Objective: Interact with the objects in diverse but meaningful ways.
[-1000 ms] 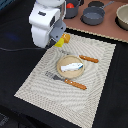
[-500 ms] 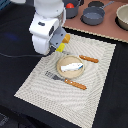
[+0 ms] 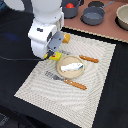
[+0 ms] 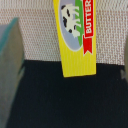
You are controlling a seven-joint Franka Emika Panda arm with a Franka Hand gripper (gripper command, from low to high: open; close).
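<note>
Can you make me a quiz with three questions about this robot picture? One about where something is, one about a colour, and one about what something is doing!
1. Where is the white-and-blue fish?
A. on the tan plate
B. inside a grey pot
C. on the black table

2. What colour is the butter box?
A. green
B. yellow
C. purple

3. How is the butter box placed?
A. fully on the mat
B. standing upright on the plate
C. between the gripper's fingers, above the table

Answers:
1. A, the exterior view shows the fish resting on the plate.
2. B, the wrist view shows a yellow box with a red BUTTER band.
3. C, in the wrist view the box is between the gripper's fingers, above the table.
</note>
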